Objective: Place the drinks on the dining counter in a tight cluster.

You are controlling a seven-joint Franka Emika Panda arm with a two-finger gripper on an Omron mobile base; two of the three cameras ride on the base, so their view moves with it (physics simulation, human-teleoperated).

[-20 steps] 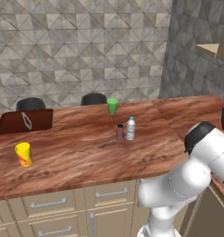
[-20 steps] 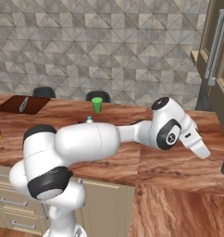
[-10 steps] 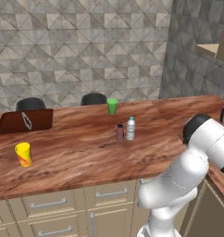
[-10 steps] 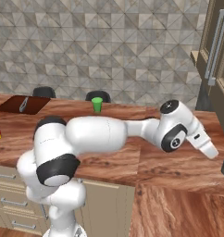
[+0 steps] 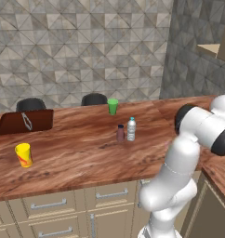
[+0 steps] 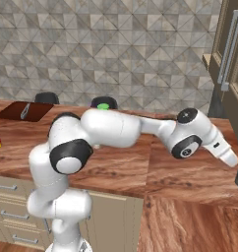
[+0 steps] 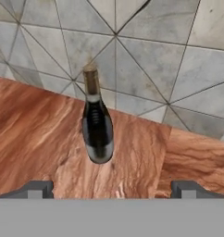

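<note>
three bottles (image 5: 131,128), two cups (image 5: 113,106), one cutting board (image 5: 24,121)

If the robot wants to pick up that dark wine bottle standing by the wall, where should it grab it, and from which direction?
Probably around the wide lower body of the wine bottle, coming in level from the side it faces. The bottle stands upright on the wooden counter, and the open gripper has a fingertip to either side of it, so it could slide straight forward. The slim neck looks less steady to grip.
</note>
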